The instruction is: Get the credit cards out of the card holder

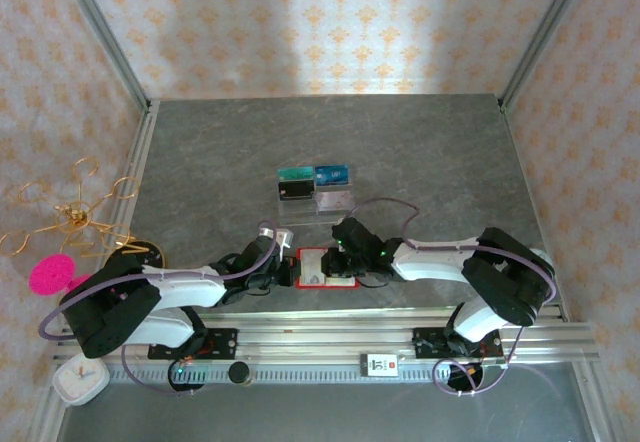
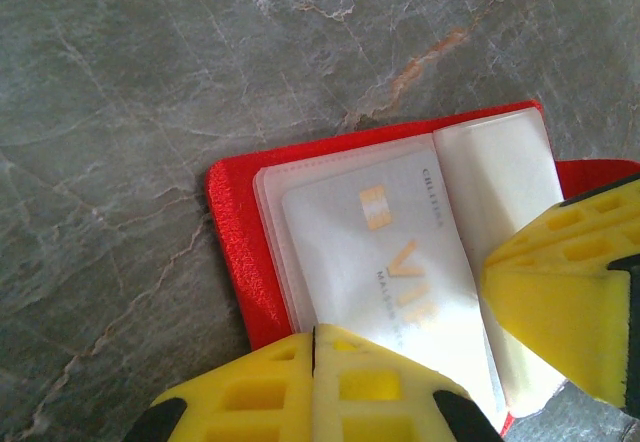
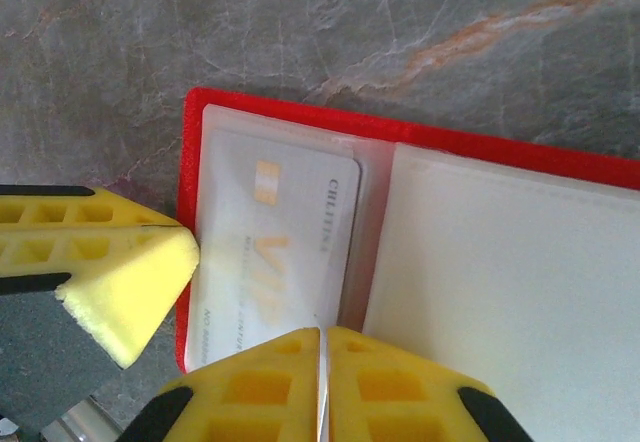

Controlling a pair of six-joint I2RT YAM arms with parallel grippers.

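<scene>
The red card holder (image 1: pixel 318 270) (image 2: pixel 232 252) (image 3: pixel 190 122) lies open on the table between the arms. A pale grey credit card (image 2: pixel 370 262) (image 3: pixel 270 232) printed "VIP" sits in its left whitish pocket. My left gripper (image 1: pixel 290 267) (image 2: pixel 315 330) is shut and empty, with its tips on the holder's left edge. My right gripper (image 1: pixel 340 260) (image 3: pixel 322 330) is shut on that card's edge by the centre fold. A blue credit card (image 1: pixel 332 174) and a grey one (image 1: pixel 336 200) lie farther back.
A clear tray (image 1: pixel 315 207) behind the holder also carries a teal card (image 1: pixel 295 173) and a black card (image 1: pixel 293 191). A gold wire stand (image 1: pixel 70 217) and a pink disc (image 1: pixel 50 274) sit at the left. A metal rail (image 1: pixel 330 337) runs along the near edge.
</scene>
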